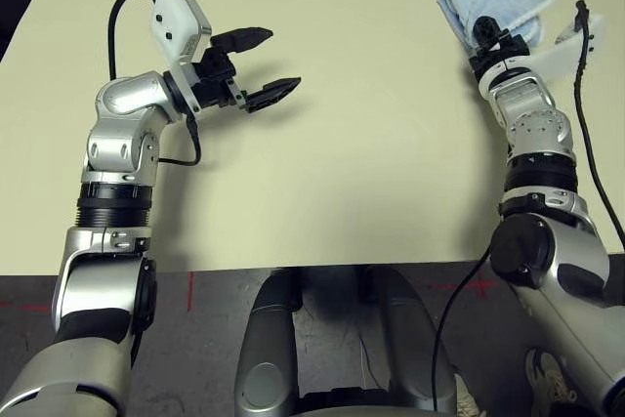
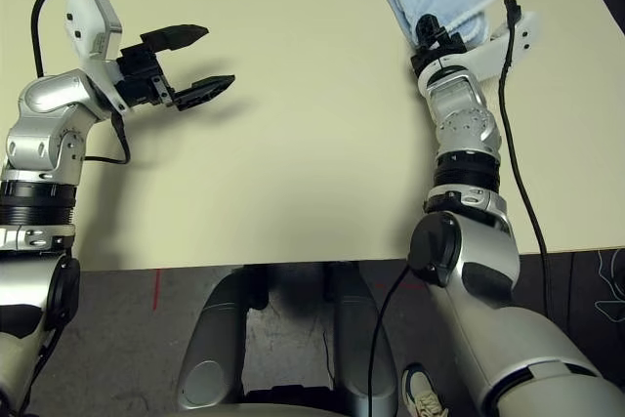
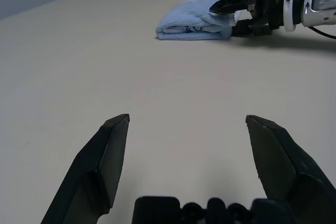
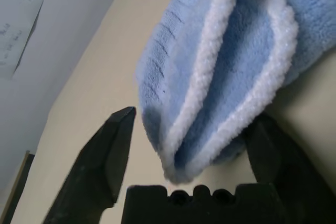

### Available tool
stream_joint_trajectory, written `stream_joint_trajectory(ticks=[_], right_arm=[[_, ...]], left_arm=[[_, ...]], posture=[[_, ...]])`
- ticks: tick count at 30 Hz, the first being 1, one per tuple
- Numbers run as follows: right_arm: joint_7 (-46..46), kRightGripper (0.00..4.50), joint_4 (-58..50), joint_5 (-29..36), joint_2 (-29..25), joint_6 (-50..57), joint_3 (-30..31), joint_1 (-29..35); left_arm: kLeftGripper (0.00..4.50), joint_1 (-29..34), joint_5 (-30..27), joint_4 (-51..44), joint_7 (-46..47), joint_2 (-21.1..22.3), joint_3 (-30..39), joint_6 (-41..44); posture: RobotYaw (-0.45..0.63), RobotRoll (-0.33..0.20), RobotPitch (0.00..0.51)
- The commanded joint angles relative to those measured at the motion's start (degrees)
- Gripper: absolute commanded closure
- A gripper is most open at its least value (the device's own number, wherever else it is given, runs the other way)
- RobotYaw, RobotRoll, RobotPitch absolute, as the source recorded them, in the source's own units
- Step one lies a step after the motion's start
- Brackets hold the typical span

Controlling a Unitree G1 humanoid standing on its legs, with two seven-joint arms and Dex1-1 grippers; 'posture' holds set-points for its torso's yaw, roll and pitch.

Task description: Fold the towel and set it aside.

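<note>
The towel [image 1: 488, 2], light blue with white stitched edging, lies folded in a bundle at the far right of the cream table [image 1: 371, 163]. My right gripper [image 1: 493, 31] is at its near edge. In the right wrist view the folded layers of the towel [image 4: 226, 66] sit between the spread fingers [image 4: 113, 156], with a gap on one side, so the gripper is open around it. My left gripper [image 1: 273, 61] hovers open and empty over the far left of the table, well apart from the towel [image 3: 191, 19].
A black cable [image 1: 586, 75] runs along my right forearm past the table's front edge. The table's front edge lies just ahead of my body, with dark floor below it.
</note>
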Motion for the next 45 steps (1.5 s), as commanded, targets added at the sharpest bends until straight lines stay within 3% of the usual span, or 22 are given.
stream_joint_trajectory(ticks=[1, 6, 10, 15, 20, 26, 34, 45], right_arm=[[-0.24, 0.03, -11.07, 6.28, 0.41, 9.34, 1.07, 4.72], [6.87, 0.03, -16.73, 8.23, -4.52, 16.34, 5.18, 7.11], [22.49, 0.03, -14.82, -2.65, -12.64, 8.77, 15.96, 8.68], [28.68, 0.03, -1.52, -11.94, -14.86, -5.37, 18.65, 4.17], [30.08, 0.03, 14.78, -18.91, -12.9, -22.73, 18.5, -0.77], [24.96, 0.03, 26.96, -24.0, -11.55, -38.71, 16.75, -1.78], [16.05, 0.03, 34.33, -25.65, -10.02, -38.14, 15.4, -2.38], [21.71, 0.03, 32.94, -25.1, -12.32, -39.33, 14.45, -1.78]], left_arm=[[0.0, -0.34, 0.51, 0.18, -0.71, -0.36, -0.68, -1.03], [0.0, 0.09, -0.13, 0.14, 0.72, -1.23, 0.08, -0.16], [0.0, 1.92, -0.72, -0.94, 5.37, -2.7, 1.95, 2.11], [0.0, 4.99, 1.16, -2.65, 15.66, -5.58, 3.84, 3.7], [0.0, 5.84, 4.05, 0.19, 29.84, -9.19, 7.15, 2.55], [0.0, 5.26, 7.34, 4.41, 41.98, -11.66, 9.86, -2.2], [0.0, 6.5, 7.97, 7.16, 46.12, -11.96, 10.31, -4.44], [0.0, 6.22, 8.19, 8.8, 48.51, -11.46, 11.56, -5.44]], posture=[[-0.02, 0.0, 0.304], [-0.02, 0.0, 0.3], [-0.01, 0.0, 0.296], [0.0, 0.0, 0.292], [0.03, 0.0, 0.285], [0.06, 0.0, 0.275], [0.07, 0.0, 0.271], [0.06, 0.0, 0.271]])
